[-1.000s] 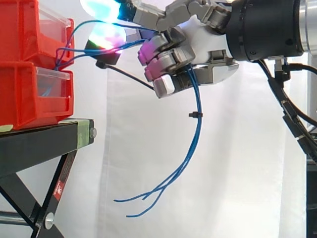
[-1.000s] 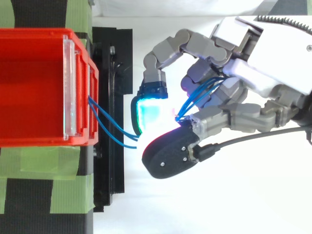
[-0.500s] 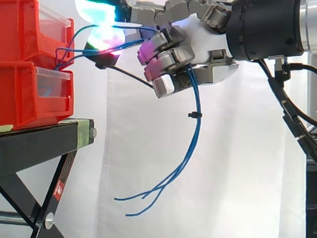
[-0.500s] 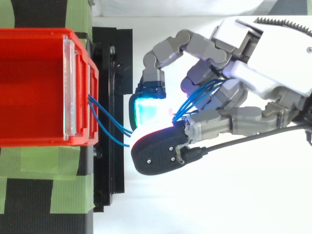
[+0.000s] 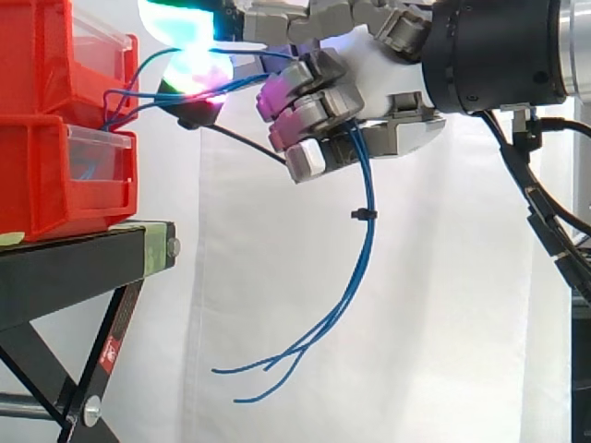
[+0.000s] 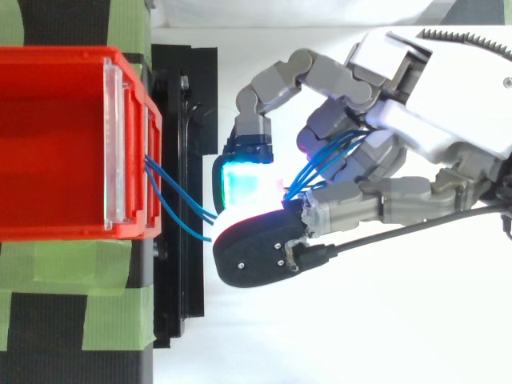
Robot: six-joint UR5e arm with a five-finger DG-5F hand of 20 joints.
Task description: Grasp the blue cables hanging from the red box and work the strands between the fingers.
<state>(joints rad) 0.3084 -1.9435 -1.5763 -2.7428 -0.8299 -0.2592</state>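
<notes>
The hand point(image 5: 374, 78) has its fingers point(image 5: 309, 111) curled around the blue cables point(image 5: 363, 240), which come from the red box point(image 6: 56, 136) at the edge of the stand point(image 5: 83, 263) and hang loose below. It is better to roll the strands gently, without pulling on the box.

Bins: an upper red plastic bin point(image 5: 37, 55) sits stacked on a lower red plastic bin point(image 5: 37, 180), at the left of the side view.
Stand: a black metal stand point(image 5: 74, 263) lies under both bins, with strips of green tape point(image 6: 72, 312) across its top.
Hand: the grey-and-white robot hand point(image 5: 388, 74) is right of the bins, level with the upper one and apart from both.
Cables: thin blue cables point(image 5: 367, 235) run from the bins' front, where upper meets lower, rightward between the hand's curled fingers. They then hang below it, with loose ends clear of the stand.
Backdrop: a white fabric curtain point(image 5: 277, 323) hangs behind everything.
</notes>
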